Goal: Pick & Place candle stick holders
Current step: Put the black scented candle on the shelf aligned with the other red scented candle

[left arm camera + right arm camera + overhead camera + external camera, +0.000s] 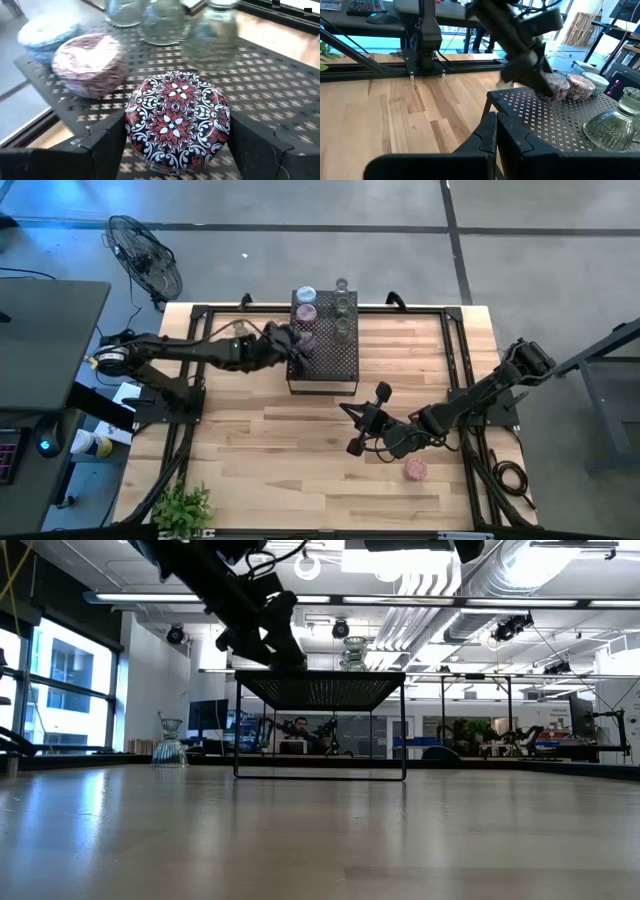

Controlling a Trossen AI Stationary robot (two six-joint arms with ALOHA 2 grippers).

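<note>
A black perforated stand (335, 365) stands at the table's far middle. Several candle stick holders sit on its far end: a pale blue one (306, 295), a pink one (306, 312) and clear glass ones (343, 304). My left gripper (177, 150) reaches over the stand's left side (298, 342) and is shut on a round holder with a red, black and white flower pattern (177, 117). Another pink holder (416, 470) lies on the wood near the right front. My right gripper (496, 131) is shut on nothing, above the table just in front of the stand. My left gripper pinches the patterned holder's round side wall (131, 125) between its two fingers, one finger (100, 147) on each opposite side. The fingers come slanting down from the table's left. The holder stays upright over the stand's top; whether it rests on the stand, I cannot tell.
Black rails (455, 350) frame the table's edges. A potted plant (183, 508) stands at the near left corner. Bare wood (270, 450) lies in front of the stand. A fan (145, 255) stands on the floor beyond the far left.
</note>
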